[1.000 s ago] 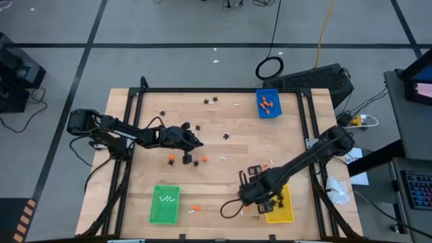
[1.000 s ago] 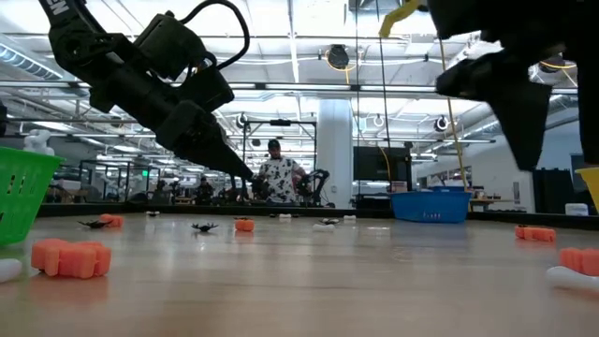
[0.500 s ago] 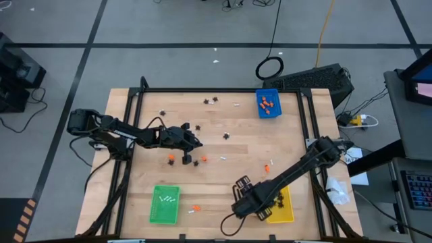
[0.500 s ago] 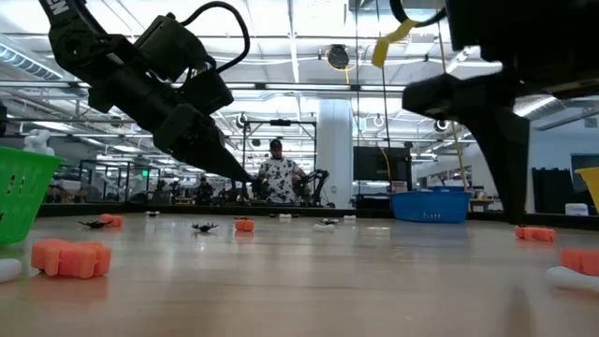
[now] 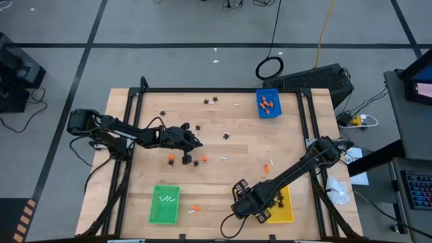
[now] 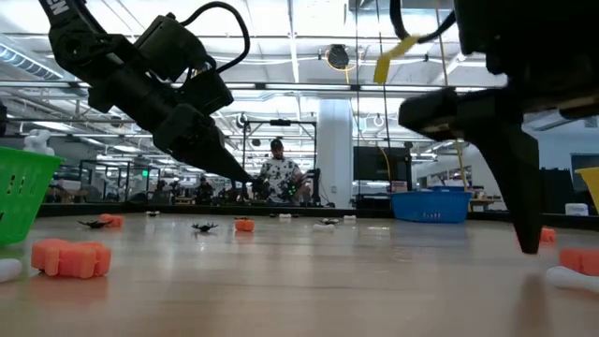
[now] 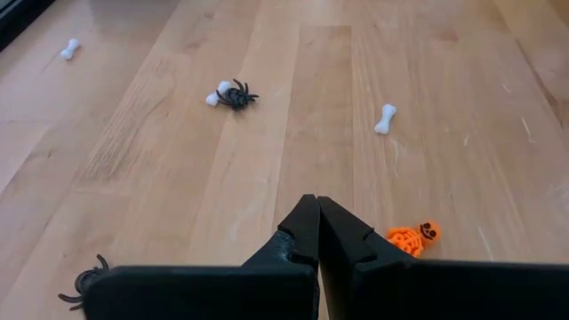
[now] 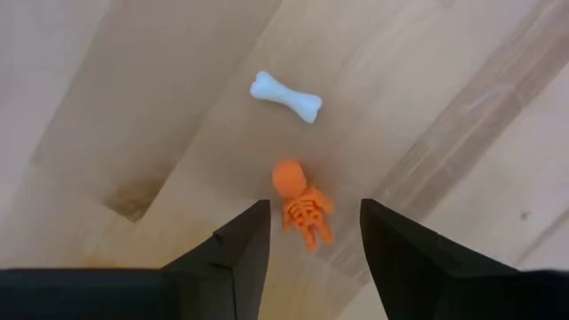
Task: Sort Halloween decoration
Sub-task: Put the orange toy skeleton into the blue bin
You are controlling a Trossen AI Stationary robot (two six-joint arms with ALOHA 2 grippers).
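In the right wrist view a small orange skeleton figure (image 8: pixel 302 212) lies on the wood with a white bone (image 8: pixel 286 96) just beyond it. My right gripper (image 8: pixel 311 238) points down over the skeleton, open, one finger on each side and apart from it. In the high view it (image 5: pixel 241 194) hangs near the table's front, beside the yellow tray (image 5: pixel 282 210). My left gripper (image 5: pixel 197 144) is shut and empty, low over the table's left middle. Past it (image 7: pixel 317 209) lie an orange skeleton (image 7: pixel 413 237), a black spider (image 7: pixel 236 94) and a bone (image 7: pixel 385 117).
A green tray (image 5: pixel 165 204) holding white bones sits at the front left. A blue tray (image 5: pixel 268 103) holding orange pieces is at the far right. Orange lumps (image 6: pixel 70 257) lie close in the low view. More spiders and bones are scattered over the far half of the table.
My right gripper has come down toward the table and moved toward the near edge and a little left, rolling about its own axis as it went. It now stands low over the orange skeleton. The left arm has kept still.
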